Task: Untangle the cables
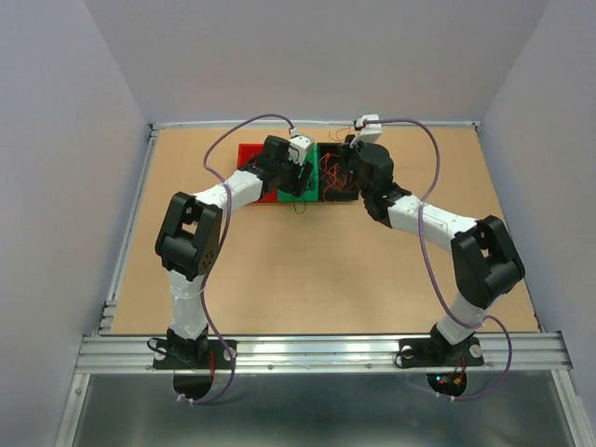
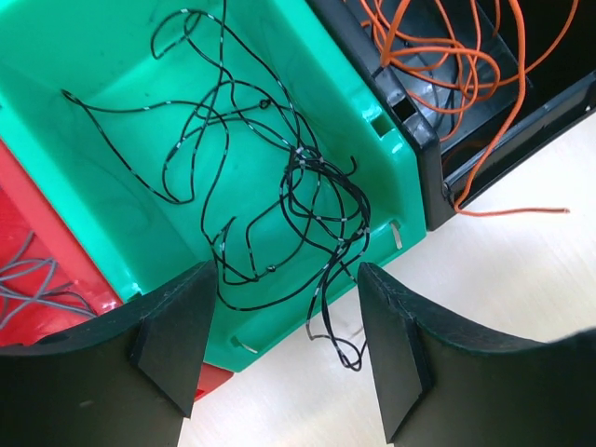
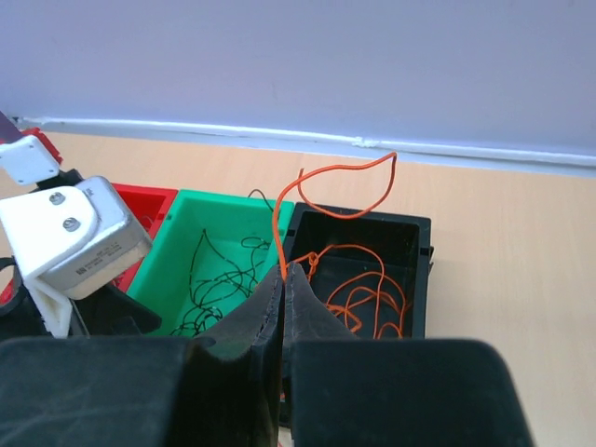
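Thin black cables (image 2: 279,177) lie tangled in a green bin (image 2: 84,56), with one loop hanging over its near rim onto the table. Orange cables (image 2: 447,47) fill a black bin (image 2: 484,140) beside it. My left gripper (image 2: 284,349) is open above the green bin's near edge, with the hanging black loop between its fingers. My right gripper (image 3: 284,270) is shut on an orange cable (image 3: 340,182) that arcs up above the black bin (image 3: 410,233). In the top view the left gripper (image 1: 300,172) and right gripper (image 1: 345,163) hover over the bins.
A red bin (image 2: 37,279) with grey cables (image 2: 28,289) stands left of the green bin. The three bins (image 1: 279,172) stand in a row at the far middle of the wooden table (image 1: 317,270). A white wall runs along the back.
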